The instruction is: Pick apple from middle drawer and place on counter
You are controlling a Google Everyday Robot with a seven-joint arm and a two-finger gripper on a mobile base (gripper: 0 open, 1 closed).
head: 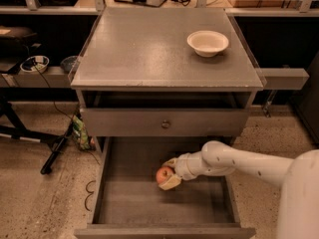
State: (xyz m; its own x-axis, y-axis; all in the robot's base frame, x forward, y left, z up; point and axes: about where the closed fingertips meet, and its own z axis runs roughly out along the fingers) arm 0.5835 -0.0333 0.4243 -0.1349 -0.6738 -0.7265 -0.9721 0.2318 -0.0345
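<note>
The apple [163, 174] is small and red, low in the open middle drawer [129, 203], near its centre. My gripper [168, 175] reaches in from the right on the white arm, with one finger behind the apple and one in front of it, closed around it. The counter [144, 49] is the flat grey top of the cabinet, above and behind the drawer.
A white bowl [208, 42] stands on the counter at the back right. A shut drawer front with a round knob [165, 124] sits just above the open drawer. Dark shelving with cables and a stand leg [55, 151] lies to the left.
</note>
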